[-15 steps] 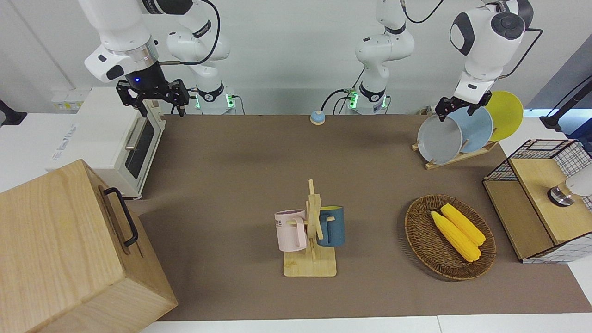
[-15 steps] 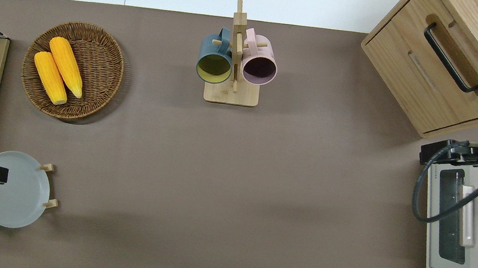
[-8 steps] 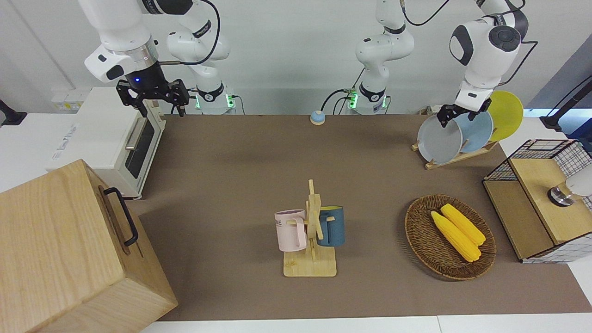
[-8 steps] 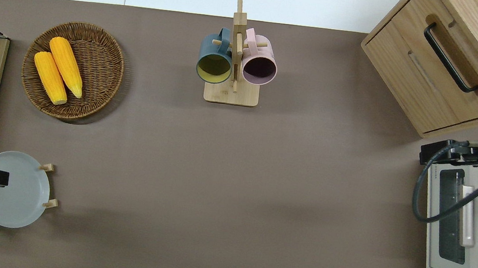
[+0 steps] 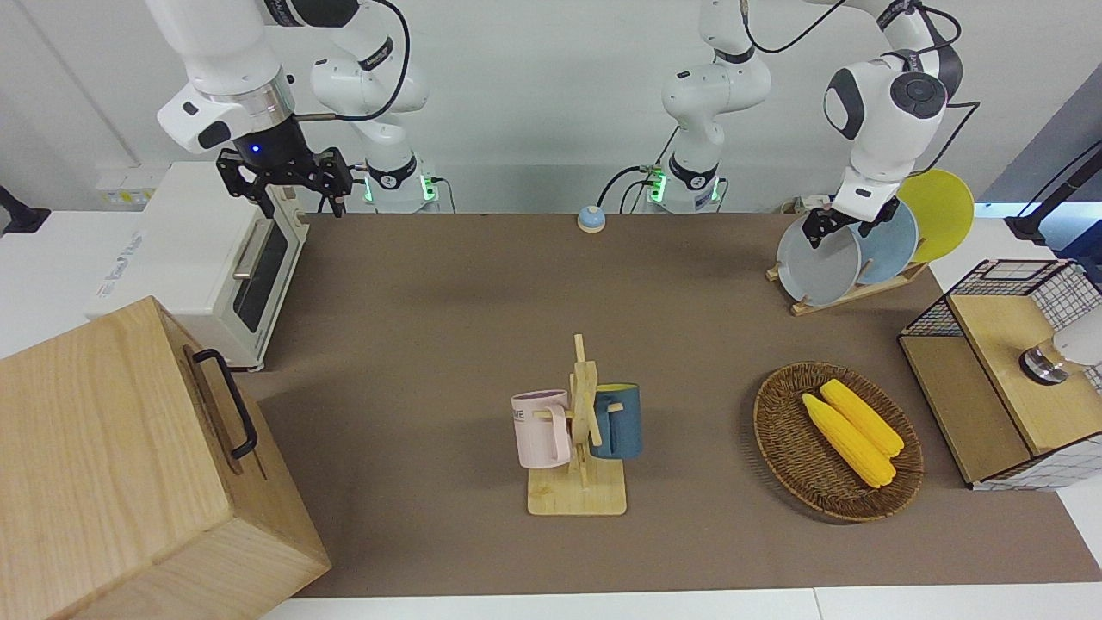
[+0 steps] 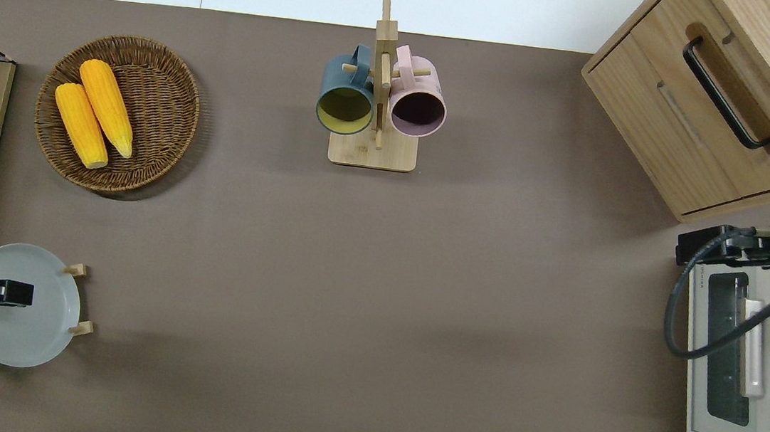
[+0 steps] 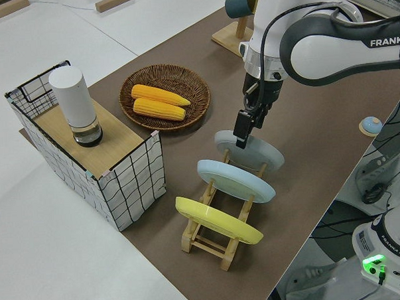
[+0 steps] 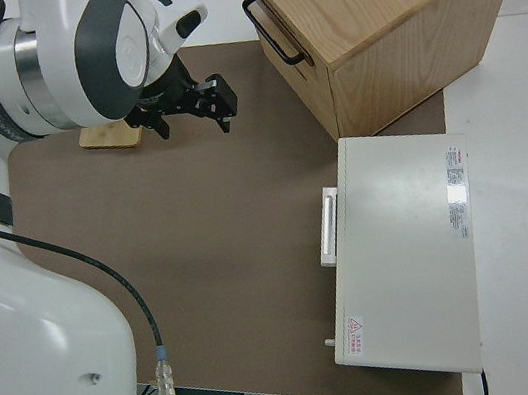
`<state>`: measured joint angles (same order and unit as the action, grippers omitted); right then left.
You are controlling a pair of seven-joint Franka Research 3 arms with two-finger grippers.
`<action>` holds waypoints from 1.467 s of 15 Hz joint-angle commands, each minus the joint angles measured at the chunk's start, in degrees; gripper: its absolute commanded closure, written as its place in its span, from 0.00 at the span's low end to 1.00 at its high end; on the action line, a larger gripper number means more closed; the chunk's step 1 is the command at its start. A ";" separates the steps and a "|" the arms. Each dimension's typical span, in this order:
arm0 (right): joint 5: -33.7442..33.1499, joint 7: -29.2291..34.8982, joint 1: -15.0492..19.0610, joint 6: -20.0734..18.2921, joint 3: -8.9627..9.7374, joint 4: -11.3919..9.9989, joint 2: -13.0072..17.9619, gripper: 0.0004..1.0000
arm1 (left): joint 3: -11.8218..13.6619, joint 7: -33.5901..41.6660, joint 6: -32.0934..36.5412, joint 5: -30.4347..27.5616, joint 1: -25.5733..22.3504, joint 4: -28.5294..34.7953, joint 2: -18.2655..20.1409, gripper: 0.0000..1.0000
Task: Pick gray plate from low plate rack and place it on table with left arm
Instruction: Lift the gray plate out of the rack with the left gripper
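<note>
The gray plate (image 5: 814, 267) leans in the slot of the low plate rack (image 5: 848, 297) that lies toward the middle of the table (image 5: 430, 301). It also shows in the overhead view (image 6: 29, 329) and the left side view (image 7: 261, 154). My left gripper (image 5: 828, 226) is at the gray plate's upper rim, over the plate in the overhead view (image 6: 19, 293) and right at the rim in the left side view (image 7: 240, 141). The right arm is parked, its gripper (image 5: 301, 205) open and empty.
A light blue plate (image 5: 891, 245) and a yellow plate (image 5: 943, 211) lean in the rack's other slots. A wicker basket with two corn cobs (image 5: 839, 439), a wire-sided box (image 5: 1003, 370), a mug stand (image 5: 578, 430), a wooden cabinet (image 5: 129, 465) and a toaster oven (image 5: 215, 258) stand around.
My left gripper has moved down and toward the middle of the table, from over the blue plate's edge onto the gray plate's upper rim. The plates and the right arm have not moved.
</note>
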<state>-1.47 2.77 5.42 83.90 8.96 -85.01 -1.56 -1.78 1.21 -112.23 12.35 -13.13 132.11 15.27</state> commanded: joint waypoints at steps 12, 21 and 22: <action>0.15 0.22 -0.41 -0.05 -0.34 0.37 -0.02 0.02 | -0.16 -0.33 -2.21 3.10 -0.32 3.24 1.69 0.93; 0.15 0.22 -0.41 -0.14 -0.34 0.37 -0.02 0.02 | -0.24 -0.51 -2.03 5.23 0.21 3.42 1.34 1.00; 0.15 0.22 -0.41 -0.14 -0.34 0.37 -0.02 0.02 | -0.24 -0.51 -1.94 5.23 0.30 3.33 1.43 1.00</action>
<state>-1.47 2.77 5.42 83.90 8.96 -85.01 -1.56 -2.24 1.14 -113.16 15.84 -13.04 133.60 15.41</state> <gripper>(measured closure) 0.013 0.921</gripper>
